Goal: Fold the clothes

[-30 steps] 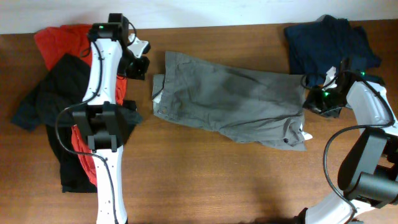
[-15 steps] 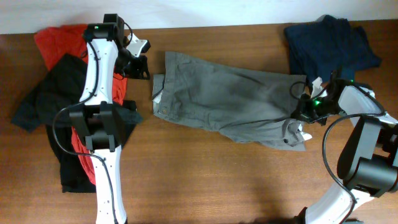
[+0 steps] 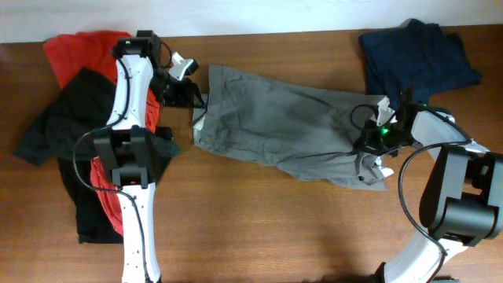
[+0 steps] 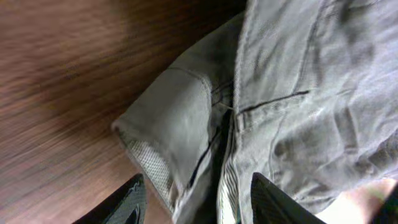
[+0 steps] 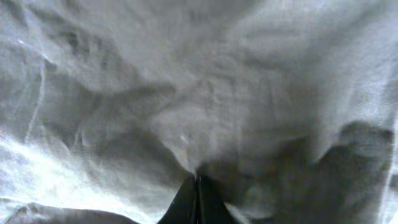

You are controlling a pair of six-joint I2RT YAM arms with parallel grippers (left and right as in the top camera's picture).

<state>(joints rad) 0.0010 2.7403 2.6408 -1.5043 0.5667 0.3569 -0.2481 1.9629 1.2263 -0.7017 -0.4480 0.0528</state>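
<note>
The grey shorts (image 3: 291, 126) lie spread across the middle of the wooden table (image 3: 259, 228), waistband to the left. My left gripper (image 3: 194, 96) hovers at the waistband's edge. In the left wrist view it (image 4: 202, 202) is open, with the speckled waistband lining of the shorts (image 4: 298, 93) between its fingers (image 4: 132, 202). My right gripper (image 3: 368, 143) is at the shorts' right leg end. In the right wrist view it (image 5: 198, 186) is shut, and creases of the grey cloth (image 5: 186, 81) run into its tips. A red shirt (image 3: 71, 51) and a black shirt (image 3: 71, 118) are heaped at the far left.
A dark navy folded garment (image 3: 416, 51) rests at the back right corner. The left arm's forearm reaches over the heap of shirts at the left. Bare wood runs along the front of the table.
My left gripper has opened and shifted right onto the waistband. My right gripper closed and moved left, carrying the right leg hem over the shorts.
</note>
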